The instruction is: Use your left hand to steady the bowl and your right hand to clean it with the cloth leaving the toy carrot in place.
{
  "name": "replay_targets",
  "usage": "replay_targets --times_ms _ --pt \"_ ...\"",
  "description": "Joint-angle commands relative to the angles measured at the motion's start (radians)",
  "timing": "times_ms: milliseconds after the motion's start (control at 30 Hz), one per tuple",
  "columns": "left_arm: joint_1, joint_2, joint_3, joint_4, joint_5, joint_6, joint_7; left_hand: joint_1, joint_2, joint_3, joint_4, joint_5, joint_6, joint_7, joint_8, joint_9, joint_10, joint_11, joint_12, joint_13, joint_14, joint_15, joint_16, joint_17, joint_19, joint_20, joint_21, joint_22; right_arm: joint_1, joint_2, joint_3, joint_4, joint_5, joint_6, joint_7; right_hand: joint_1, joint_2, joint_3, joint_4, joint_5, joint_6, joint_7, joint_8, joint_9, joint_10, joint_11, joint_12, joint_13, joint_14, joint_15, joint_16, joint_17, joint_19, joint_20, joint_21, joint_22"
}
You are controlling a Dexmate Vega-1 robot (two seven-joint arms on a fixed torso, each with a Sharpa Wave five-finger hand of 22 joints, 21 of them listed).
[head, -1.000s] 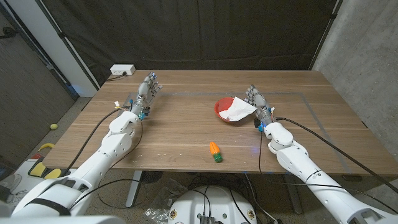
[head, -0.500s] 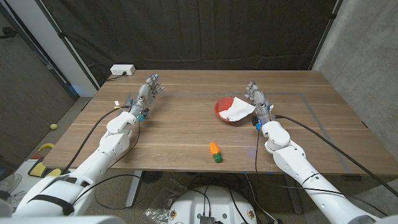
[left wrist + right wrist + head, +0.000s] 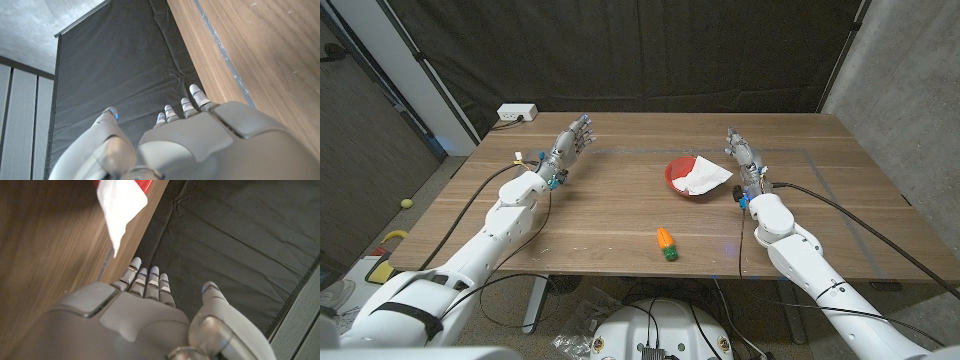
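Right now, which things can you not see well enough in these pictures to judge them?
- Bowl inside, head view: the cloth covers most of it; dirt cannot be judged.
- Bowl, right wrist view: cut off by the picture's edge; a red sliver shows.
- Toy carrot: too small for detail.

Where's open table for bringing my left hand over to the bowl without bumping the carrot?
The bare wood between the left hand and the red bowl looks free, along the far half of the table. The toy carrot lies nearer the front edge, apart from that lane. It is crowded at the bowl's right: the cloth overhangs the rim and the right hand stands beside it.
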Motion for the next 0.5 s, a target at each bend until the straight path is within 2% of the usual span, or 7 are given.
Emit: replay_targets --times_ms 33,167,333,500 --pt "-0.056 0.026 0.073 -0.021 0.133 0.011 0.028 0.029 -0.014 -0.009 -0.017 -0.009 0.011 0.010 -0.010 0.004 0.090 0.019 0.016 0.007 0.099 0.006 0.022 0.009 0.037 0.053 -0.005 0.009 -0.039 -0.047 0.015 -0.101 -0.096 -0.091 -0.047 0.016 0.000 0.002 -0.011 0.004 0.011 -0.002 0.007 0.001 0.011 -0.002 0.003 0.004 0.005 0.002 -0.001 0.003 0.000 0.002 -0.006 0.002" --pt "-0.071 0.033 0.095 -0.036 0.169 0.021 0.043 0.040 -0.023 -0.015 -0.023 -0.012 0.036 0.018 -0.005 0.005 0.117 0.026 0.018 0.008 0.144 0.002 0.032 0.012 0.048 0.064 -0.005 0.011 -0.047 -0.056 0.014 -0.123 -0.124 -0.112 -0.059 0.022 -0.003 0.002 -0.017 0.003 0.013 -0.002 0.007 0.002 0.012 -0.002 0.004 0.004 0.006 0.002 -0.001 0.003 0.001 0.001 -0.009 0.003" --pt "-0.086 0.045 0.123 -0.068 0.220 0.038 0.074 0.058 -0.039 -0.021 -0.036 -0.014 0.071 0.030 0.003 0.005 0.150 0.020 0.022 0.009 0.184 -0.015 0.039 0.014 0.068 0.068 -0.003 0.012 -0.058 -0.066 0.016 -0.145 -0.148 -0.129 -0.067 0.028 -0.006 0.002 -0.023 0.003 0.016 -0.002 0.007 0.002 0.015 -0.002 0.004 0.004 0.007 0.003 -0.001 0.003 0.003 0.003 -0.012 0.003" --pt "-0.090 0.064 0.149 -0.126 0.285 0.074 0.132 0.100 -0.058 -0.023 -0.061 -0.014 0.130 0.029 0.016 0.006 0.200 0.020 0.027 0.010 0.245 -0.042 0.049 0.017 0.104 0.061 0.003 0.013 -0.070 -0.077 0.021 -0.171 -0.174 -0.147 -0.078 0.033 -0.008 0.002 -0.028 0.002 0.020 -0.002 0.007 0.002 0.020 0.001 0.005 0.004 0.010 0.003 0.000 0.003 0.006 0.005 -0.015 0.003"
